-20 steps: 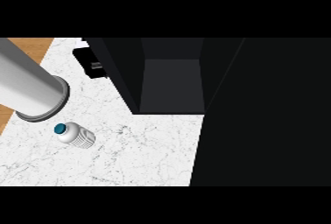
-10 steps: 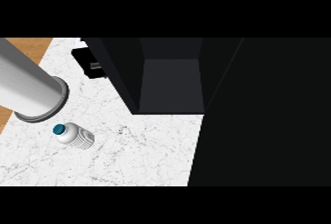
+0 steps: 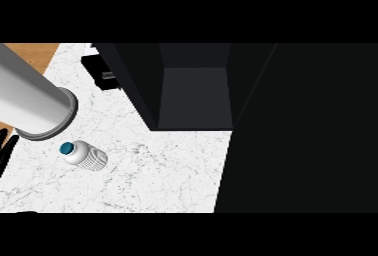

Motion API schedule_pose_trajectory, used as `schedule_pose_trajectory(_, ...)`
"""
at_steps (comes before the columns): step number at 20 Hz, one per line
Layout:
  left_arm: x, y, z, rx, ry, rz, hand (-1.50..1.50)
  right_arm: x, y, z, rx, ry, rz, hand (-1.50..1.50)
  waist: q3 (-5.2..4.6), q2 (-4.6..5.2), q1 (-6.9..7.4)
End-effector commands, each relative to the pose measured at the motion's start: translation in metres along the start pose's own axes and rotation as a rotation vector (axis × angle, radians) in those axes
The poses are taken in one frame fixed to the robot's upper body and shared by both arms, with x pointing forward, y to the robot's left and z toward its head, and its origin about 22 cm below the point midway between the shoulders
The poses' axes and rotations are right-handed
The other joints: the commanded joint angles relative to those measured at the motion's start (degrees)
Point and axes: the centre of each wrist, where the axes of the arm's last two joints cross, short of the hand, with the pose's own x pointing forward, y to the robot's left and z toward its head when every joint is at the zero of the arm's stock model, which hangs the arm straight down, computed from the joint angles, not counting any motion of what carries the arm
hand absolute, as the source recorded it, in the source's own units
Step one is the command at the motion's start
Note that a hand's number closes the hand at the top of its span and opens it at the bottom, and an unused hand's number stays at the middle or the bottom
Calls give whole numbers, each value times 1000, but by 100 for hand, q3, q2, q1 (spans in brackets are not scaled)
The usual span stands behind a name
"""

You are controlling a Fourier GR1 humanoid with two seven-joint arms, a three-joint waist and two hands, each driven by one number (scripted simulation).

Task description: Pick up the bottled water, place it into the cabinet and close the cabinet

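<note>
As in the earlier views, the bottle (image 3: 83,154) stands untouched on the counter (image 3: 162,170) left of the open cabinet (image 3: 196,95), below the grey cylinder (image 3: 33,102), and dark fingers have just appeared at the left edge, so pickup remains pending.

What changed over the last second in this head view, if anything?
Dark fingers appeared at the view's left edge. The bottled water stands upright on the marble counter where it was, untouched. The cabinet stands open as before. The grey cylinder at the view's left has kept its place. No hand can be made out clearly enough to tell its state.
</note>
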Motion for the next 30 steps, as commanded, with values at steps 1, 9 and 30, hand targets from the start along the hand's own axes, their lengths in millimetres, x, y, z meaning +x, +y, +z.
schedule_pose_trajectory(1, -29, 15, 5, 31, 29, -13, -150, 20, 0, 3, -27, -38, 73, -150, -2, 2, 27)
schedule_pose_trajectory(9, -90, 17, 1, 21, 121, -16, -150, 19, 4, 7, -28, -24, 83, -150, 0, -1, 1)
schedule_pose_trajectory(30, -199, 25, -23, 43, 168, 41, -150, 28, 8, 10, -39, -36, 104, -150, -10, 9, -56)
